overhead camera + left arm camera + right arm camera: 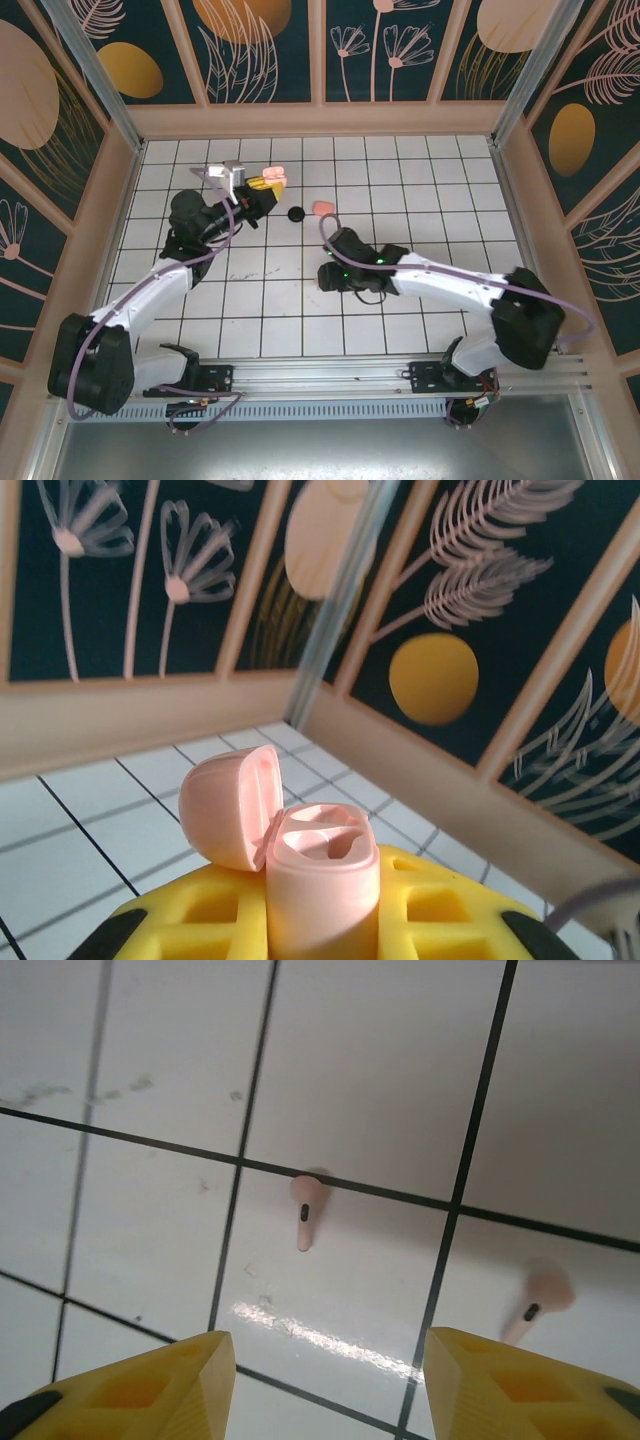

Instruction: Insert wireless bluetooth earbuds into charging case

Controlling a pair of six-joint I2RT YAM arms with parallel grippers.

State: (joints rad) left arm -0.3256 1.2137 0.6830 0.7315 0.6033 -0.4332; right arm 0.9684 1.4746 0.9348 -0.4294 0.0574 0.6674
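- Left gripper sits at about 11 o'clock from the middle of the tiled floor in the top view. Its yellow fingers are pinching a peach case.
- The case stands upright in that grip. Its lid is swung open toward 10 o'clock in the left wrist view, and two wells show in its top.
- Right gripper hangs over the floor near the middle, at 5 o'clock from the case in the top view. Its fingers are spread, with nothing between them.
- One pale peach bud lies flat on a tile at 12 o'clock from that gap. Its head touches a dark grout line and its stem points to 6 o'clock.
- A second bud lies on the next tile, at 4 o'clock from the first and apart from it, with its stem toward 7 o'clock.
- A small black thing and a pink thing lie side by side at 12 o'clock from the right gripper, too small to tell what they are.
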